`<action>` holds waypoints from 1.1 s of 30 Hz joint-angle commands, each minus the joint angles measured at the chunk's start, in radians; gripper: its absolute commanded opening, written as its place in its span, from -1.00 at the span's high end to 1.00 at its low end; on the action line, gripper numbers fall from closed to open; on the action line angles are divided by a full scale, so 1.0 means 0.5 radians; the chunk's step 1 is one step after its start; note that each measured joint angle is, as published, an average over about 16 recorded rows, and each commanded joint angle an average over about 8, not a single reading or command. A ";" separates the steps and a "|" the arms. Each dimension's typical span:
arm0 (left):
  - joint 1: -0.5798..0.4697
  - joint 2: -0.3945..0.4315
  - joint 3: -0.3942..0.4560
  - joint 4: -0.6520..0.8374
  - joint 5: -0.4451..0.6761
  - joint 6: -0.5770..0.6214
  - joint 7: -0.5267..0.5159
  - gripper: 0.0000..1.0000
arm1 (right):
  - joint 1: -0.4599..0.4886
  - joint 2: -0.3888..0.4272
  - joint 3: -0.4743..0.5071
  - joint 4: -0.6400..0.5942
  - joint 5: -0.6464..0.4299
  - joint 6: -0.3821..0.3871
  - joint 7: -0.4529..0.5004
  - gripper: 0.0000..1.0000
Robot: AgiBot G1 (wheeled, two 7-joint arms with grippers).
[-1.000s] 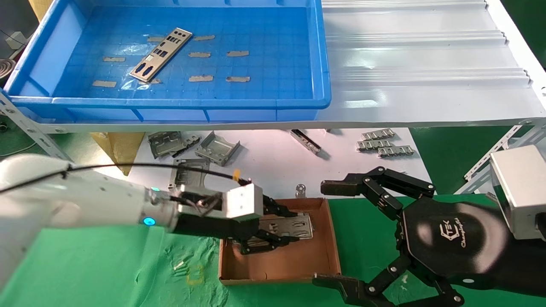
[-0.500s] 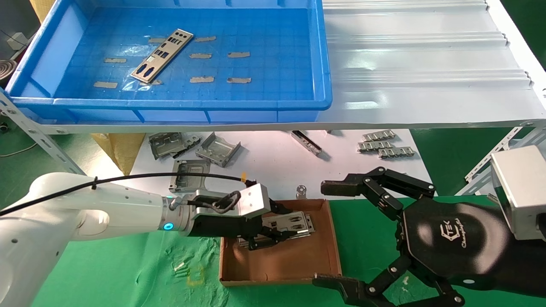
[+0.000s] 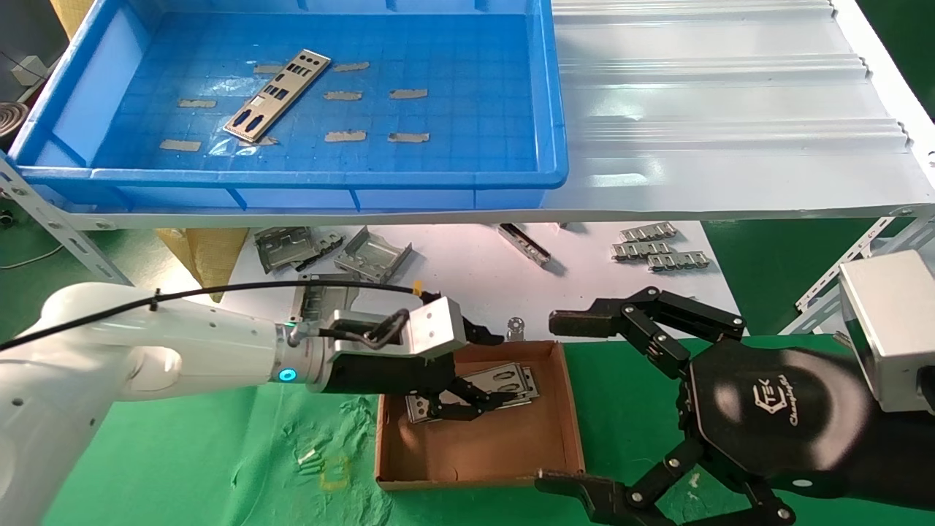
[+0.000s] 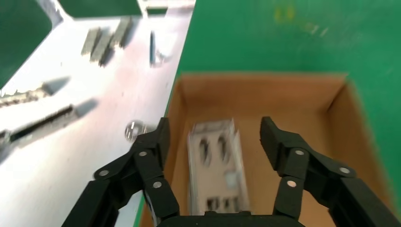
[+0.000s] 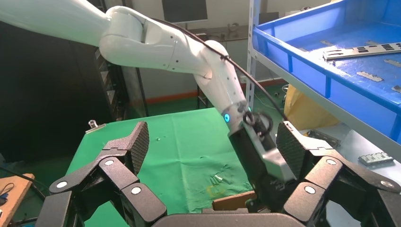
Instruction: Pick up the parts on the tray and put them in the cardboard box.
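Observation:
One silvery part (image 3: 276, 93) lies slantwise on the floor of the blue tray (image 3: 438, 179), also seen as the part (image 5: 364, 49) in the tray (image 5: 302, 52) from the right wrist. My left gripper (image 3: 497, 369) hovers open just above the far half of the cardboard box (image 3: 572, 431). Under its spread jaws parts (image 3: 504, 383) lie flat on the box floor, apart from both fingers. The left wrist view shows the top part (image 4: 217, 165) between the open gripper (image 4: 215, 127) inside the box (image 4: 283, 94). My right gripper (image 3: 554, 402) hangs wide open beside the box's right wall, holding nothing.
Folded grey brackets (image 3: 372, 256) and small metal pieces (image 3: 657, 248) lie on the white surface behind the box, with a washer (image 3: 516, 325) near its far rim. Tan tape scraps (image 3: 343, 135) dot the tray. A white ribbed sheet (image 3: 723, 109) lies right of the tray.
My left gripper has come down a little over the box and its jaws have spread; the part it carried now lies loose in the box. The right arm has not moved.

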 commanded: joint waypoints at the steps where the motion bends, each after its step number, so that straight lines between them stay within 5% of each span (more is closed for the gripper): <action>1: -0.008 -0.015 -0.014 0.011 -0.039 0.076 -0.015 -1.00 | 0.000 0.000 0.000 0.000 0.000 0.000 0.000 -1.00; 16: 0.017 -0.076 -0.069 0.074 -0.148 0.284 -0.090 -1.00 | 0.000 0.000 0.000 -0.001 0.000 0.001 0.000 -1.00; 33: 0.253 -0.423 -0.264 -0.500 -0.368 0.311 -0.377 -1.00 | 0.000 0.000 -0.001 -0.002 0.001 0.000 -0.001 -1.00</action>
